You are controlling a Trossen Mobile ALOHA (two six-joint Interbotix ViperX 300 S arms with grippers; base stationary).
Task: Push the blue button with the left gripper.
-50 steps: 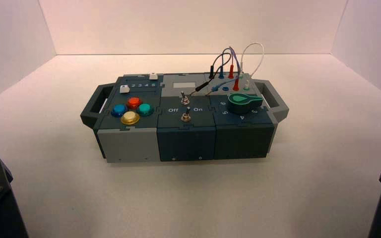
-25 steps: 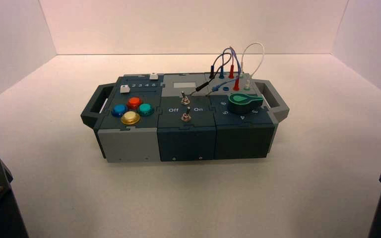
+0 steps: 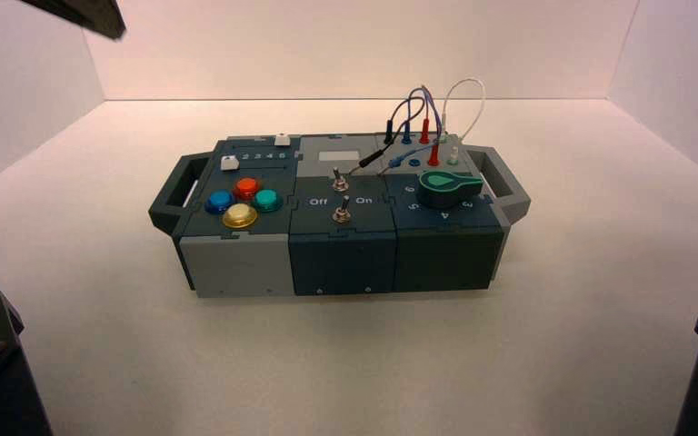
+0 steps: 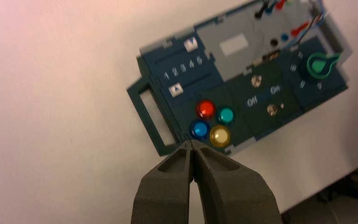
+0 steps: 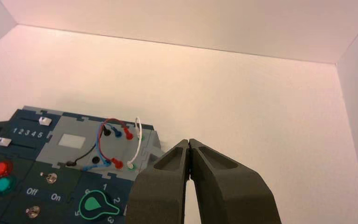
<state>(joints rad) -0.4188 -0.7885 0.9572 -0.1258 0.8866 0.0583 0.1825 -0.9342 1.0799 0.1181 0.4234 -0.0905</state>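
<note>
The blue button (image 3: 217,201) sits at the left of four coloured buttons on the box's left block; it also shows in the left wrist view (image 4: 199,129). My left gripper (image 4: 192,143) is shut and empty, held well above the box near its left handle, with its tips pointing just short of the blue button. A dark part of the left arm (image 3: 80,14) shows in the high view's top left corner. My right gripper (image 5: 188,141) is shut and empty, apart from the box on its right side.
Red (image 4: 205,108), teal (image 4: 225,115) and yellow (image 4: 220,135) buttons stand around the blue one. Two toggle switches (image 3: 339,197), a green knob (image 3: 447,187), plugged wires (image 3: 423,113), two white sliders (image 3: 229,163) and the end handles (image 3: 171,194) are on the box.
A dark part of the left arm has come into the top left corner of the high view. The box and its parts have not moved.
</note>
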